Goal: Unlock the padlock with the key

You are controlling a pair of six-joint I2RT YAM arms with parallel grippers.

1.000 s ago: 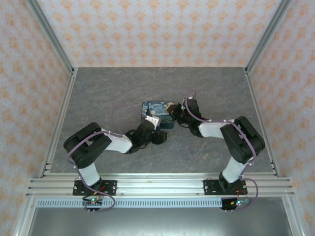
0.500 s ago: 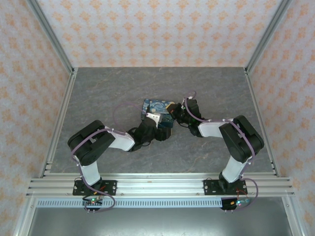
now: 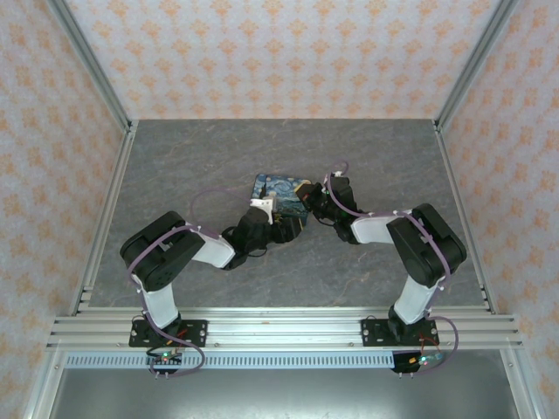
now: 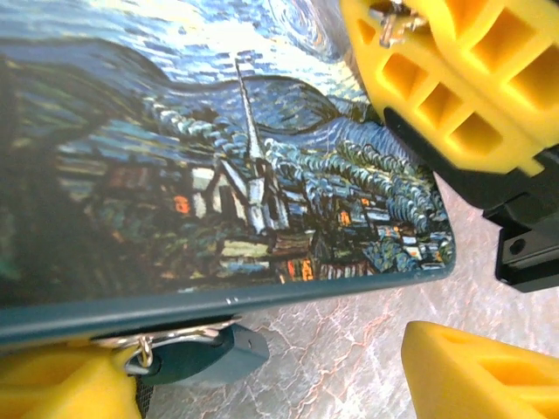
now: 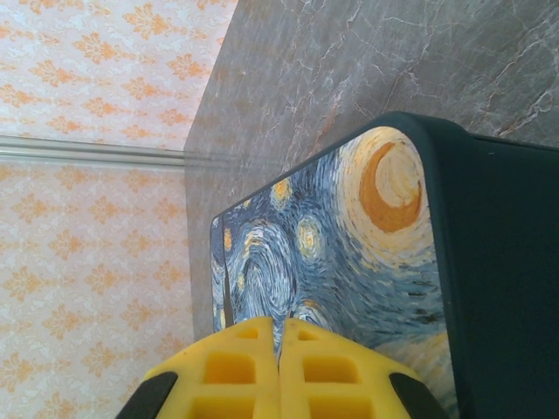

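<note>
Box (image 3: 279, 190) is lying flat on the desk (image 3: 175, 166), about mid-desk, printed face up. Its long axis is running roughly left to right across both arms, slightly tilted.

Left claw (image 3: 266, 218) is sitting at the near long edge, so the block is lying just beyond it, away from the bases. Its jaws are standing wide and gripping nothing. In the left wrist view its yellow fingers (image 4: 476, 375) are flanking that edge.

A dark teal tab (image 4: 205, 353) on a metal ring (image 4: 144, 345) is poking out from under the same edge, between the jaws. I cannot tell whether it is the key.

Right claw (image 3: 307, 199) is resting at the box's right end, fingers pressed together over the printed face. I cannot tell whether anything is pinched between them.

Judgement: both claws are just beside the block. The left one is nearer the tab, so the next move is hinging on that near edge.
</note>
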